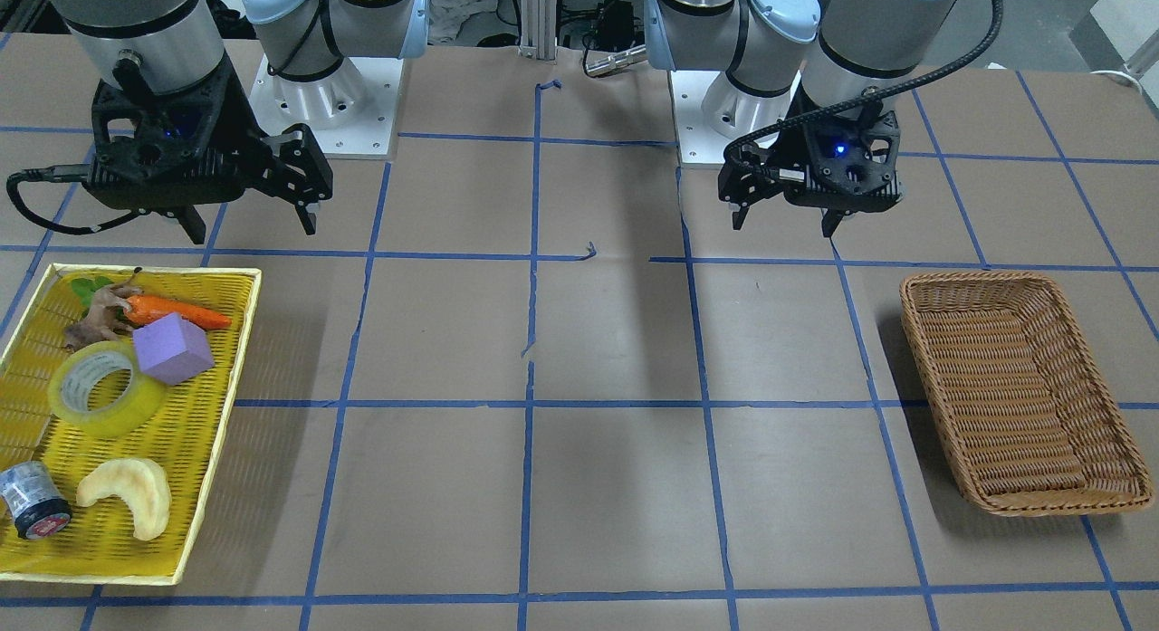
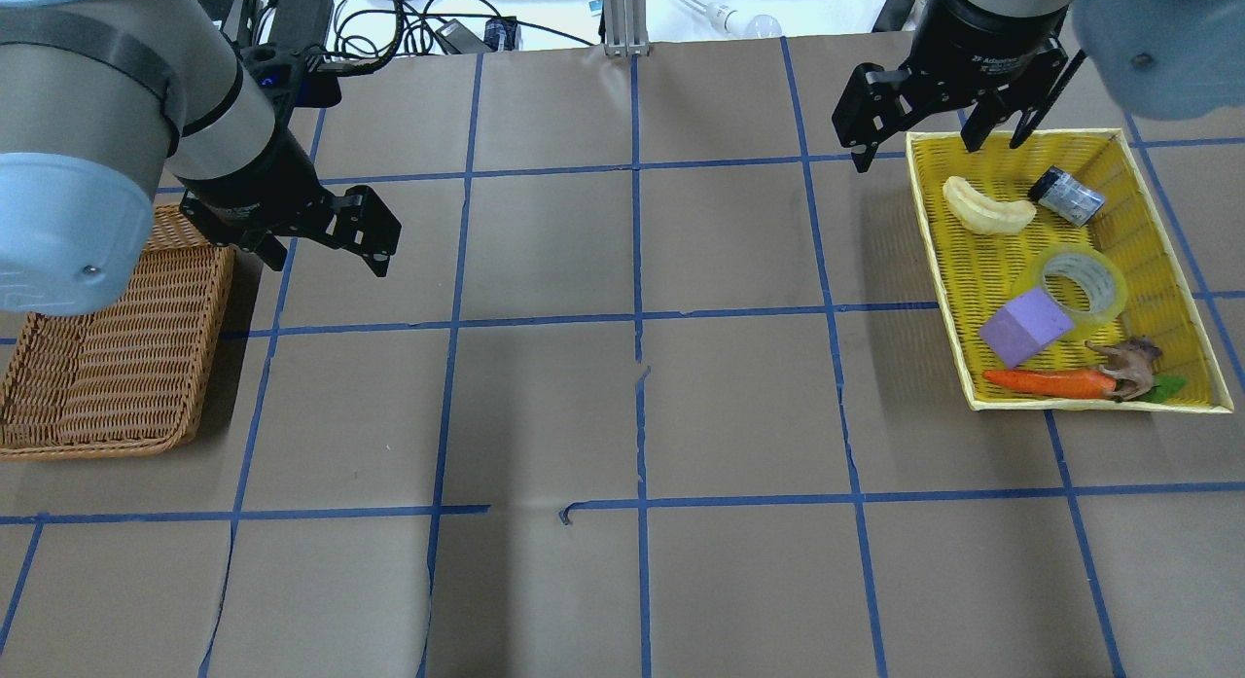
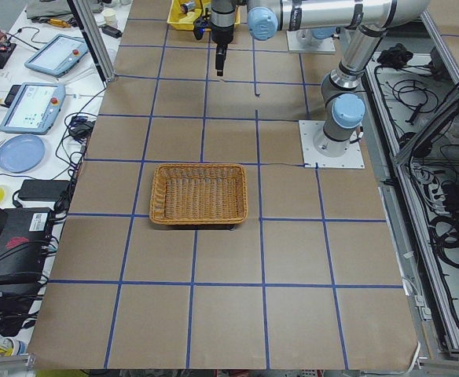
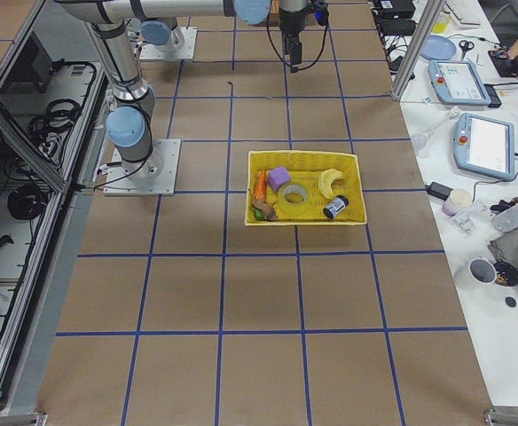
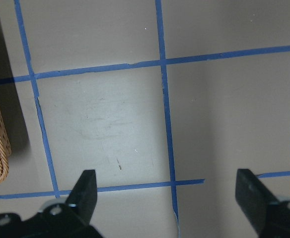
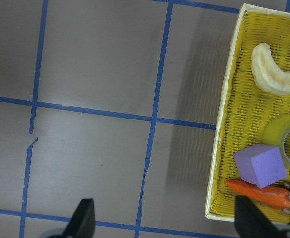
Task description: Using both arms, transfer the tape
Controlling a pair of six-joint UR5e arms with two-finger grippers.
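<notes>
The tape is a translucent yellow roll lying flat in the yellow tray, next to a purple cube. It also shows in the overhead view and at the right edge of the right wrist view. My right gripper hangs open and empty above the table, just off the tray's robot-side end. Its fingertips frame bare table left of the tray. My left gripper is open and empty, raised beside the wicker basket.
The tray also holds a carrot, a toy animal, a pale crescent bread and a small dark roll with a red label. The brown wicker basket stands on my left side. Blue tape lines grid the table.
</notes>
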